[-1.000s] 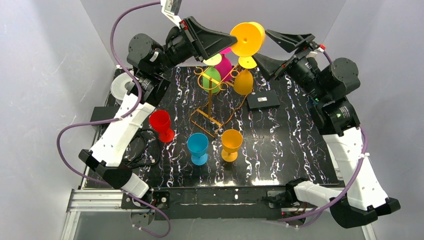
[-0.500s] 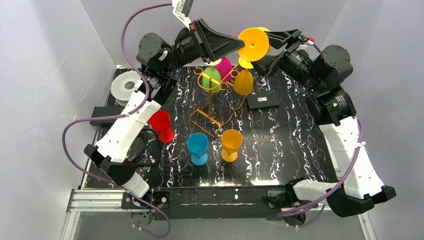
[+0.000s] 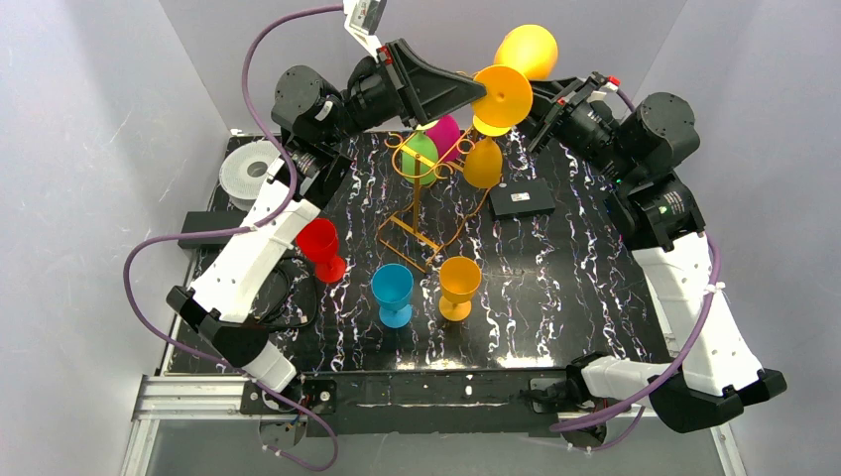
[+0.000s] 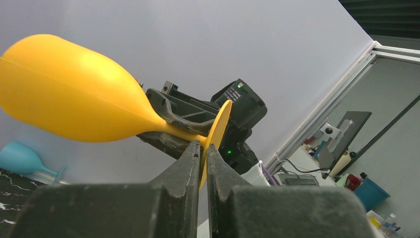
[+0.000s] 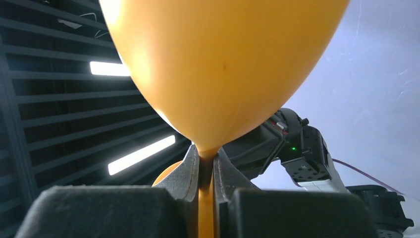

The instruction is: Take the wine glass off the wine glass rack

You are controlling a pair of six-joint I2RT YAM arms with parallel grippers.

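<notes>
Worktop (image 3: 595, 297) first: the wine glass rack (image 3: 417, 213) stands mid-frame with other glasses (image 3: 483, 164) hanging on it. The yellow wine glass (image 3: 524, 50) is already off it, up in the air at top centre of the overhead view. The left wrist view shows the left tool (image 4: 203, 148) pinching the foot's rim. The right wrist view shows the right tool (image 5: 205, 157) clamped on the stem, and overhead barely shows either grip. Probably a handover, so what's left is one tool releasing and the glass being set down.
</notes>
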